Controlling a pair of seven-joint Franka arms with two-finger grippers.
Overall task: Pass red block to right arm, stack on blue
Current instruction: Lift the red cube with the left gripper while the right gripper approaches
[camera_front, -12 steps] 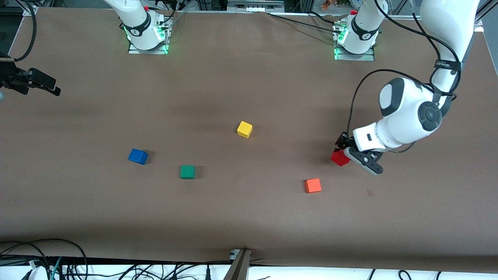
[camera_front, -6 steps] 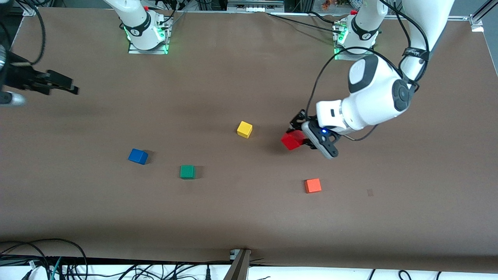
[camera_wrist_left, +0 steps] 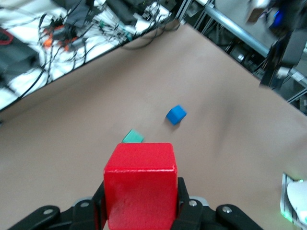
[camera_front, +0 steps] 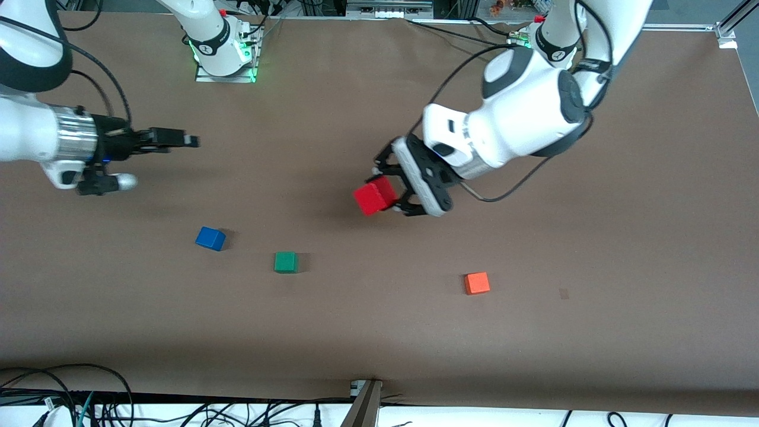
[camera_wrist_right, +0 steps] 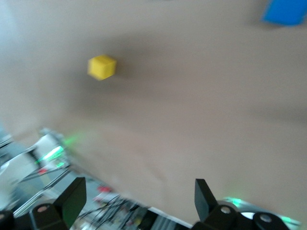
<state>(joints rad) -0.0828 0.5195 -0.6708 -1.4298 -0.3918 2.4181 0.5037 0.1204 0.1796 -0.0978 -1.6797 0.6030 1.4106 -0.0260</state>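
Note:
The red block (camera_front: 373, 197) hangs in the air over the middle of the table, with my left gripper (camera_front: 386, 193) shut on it. In the left wrist view the red block (camera_wrist_left: 140, 184) fills the gap between the black fingers (camera_wrist_left: 184, 206). The blue cube (camera_front: 210, 238) rests on the table toward the right arm's end and also shows in the left wrist view (camera_wrist_left: 176, 114). My right gripper (camera_front: 178, 140) hovers over the table at that end, pointing toward the middle. It stands open and empty (camera_wrist_right: 139, 196).
A green cube (camera_front: 286, 261) lies beside the blue one, nearer the front camera. An orange cube (camera_front: 477, 283) sits toward the left arm's end. A yellow cube (camera_wrist_right: 101, 67) shows in the right wrist view; in the front view the red block hides it.
My left arm has lifted the red block and carried it from the left arm's end to the table's middle. My right gripper has come in from the table's edge toward the middle.

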